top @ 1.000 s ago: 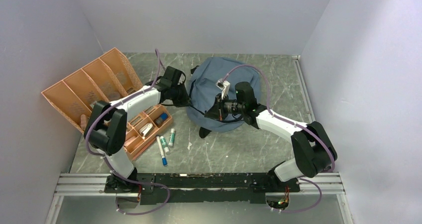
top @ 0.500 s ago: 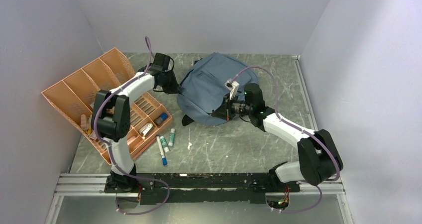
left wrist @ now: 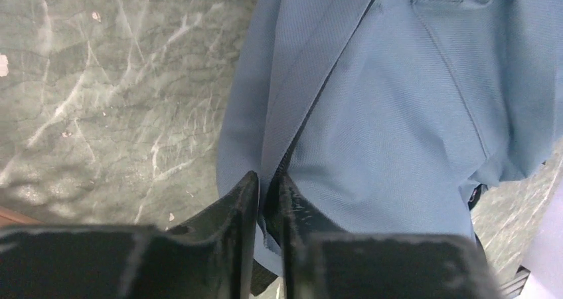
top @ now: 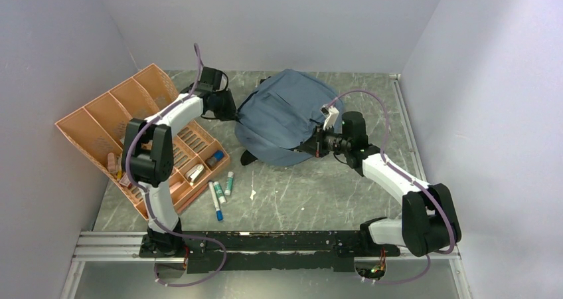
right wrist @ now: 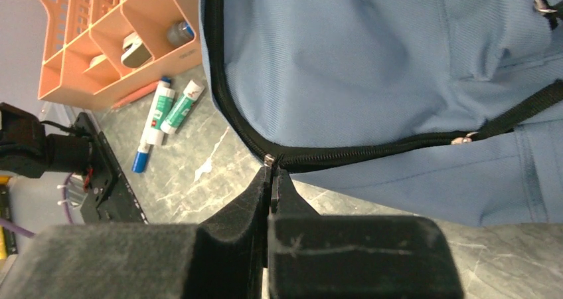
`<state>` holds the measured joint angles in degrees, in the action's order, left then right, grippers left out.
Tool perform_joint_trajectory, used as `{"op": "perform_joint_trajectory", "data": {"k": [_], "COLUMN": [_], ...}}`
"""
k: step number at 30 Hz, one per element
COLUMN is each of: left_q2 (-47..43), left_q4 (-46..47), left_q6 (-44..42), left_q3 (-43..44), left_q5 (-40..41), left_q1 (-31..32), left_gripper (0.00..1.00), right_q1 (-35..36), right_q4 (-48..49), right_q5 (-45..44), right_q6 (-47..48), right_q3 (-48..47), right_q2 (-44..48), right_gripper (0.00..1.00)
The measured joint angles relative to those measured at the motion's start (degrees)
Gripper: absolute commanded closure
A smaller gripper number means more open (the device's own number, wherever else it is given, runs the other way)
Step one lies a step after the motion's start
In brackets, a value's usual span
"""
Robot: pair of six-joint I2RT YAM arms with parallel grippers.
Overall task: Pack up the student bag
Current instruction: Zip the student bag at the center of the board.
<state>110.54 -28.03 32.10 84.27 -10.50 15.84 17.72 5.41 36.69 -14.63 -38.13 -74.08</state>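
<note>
1. Lying on the table [top: 332,193] toward 12 o'clock from its centre, the student bag [top: 282,116] spreads between both arms
2. Left gripper [left wrist: 268,202], at the bag's 9 o'clock edge, is nearly closed with a fold of fabric between its jaws
3. Right gripper [right wrist: 270,183], at the bag's 4 o'clock edge, is pinched tight on the zipper pull [right wrist: 268,159]
</note>
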Motion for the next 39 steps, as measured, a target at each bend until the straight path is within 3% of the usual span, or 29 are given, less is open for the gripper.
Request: {"op": "perform_joint_trajectory", "data": {"k": [3,5,12,16,20,26,39], "left_q2": [-3.04,-6.40,-20.04,-23.04,-27.23,-32.02,-28.70], "left_q4": [3.37,4.22,12.48,17.53,25.00,30.36,21.92], "left_q6": [-2.86,-5.03,-14.80,-22.38,-28.76,-39.45,-65.92], "left_q3": [-3.50,-5.38,-9.40,-12.59,-23.15,-29.66,-28.37], "left_q5": [-0.55,-0.26,-5.90,-7.78,-7.80,-9.57,-13.97], "left_q1": [-0.07,0.35,5.86,14.93,22.32,23.61,30.64], "left_gripper": [0.51,0.46,0.51,0.48,0.45,0.43,0.44], "right_q1": [-0.13,-0.15,-0.28,-0.31,-0.31,-0.31,-0.31], "right_q4": [0.39,0.61,1.25,1.60,1.60,1.60,1.60], "right_q5": [1.57,2.19,2.45,1.68,0.55,-0.17,-0.13], "right_q6": [-0.79,-1.25,-3.63,-5.14,-6.19,-7.08,-7.34], "right_q3": [0.00,0.00,0.00,0.00,0.00,0.00,0.00], "right_q2": [0.00,0.00,-0.15,-0.44,-0.42,-0.42,-0.42], "right_gripper": [1.00,1.00,1.00,1.00,1.00,1.00,1.00]}}
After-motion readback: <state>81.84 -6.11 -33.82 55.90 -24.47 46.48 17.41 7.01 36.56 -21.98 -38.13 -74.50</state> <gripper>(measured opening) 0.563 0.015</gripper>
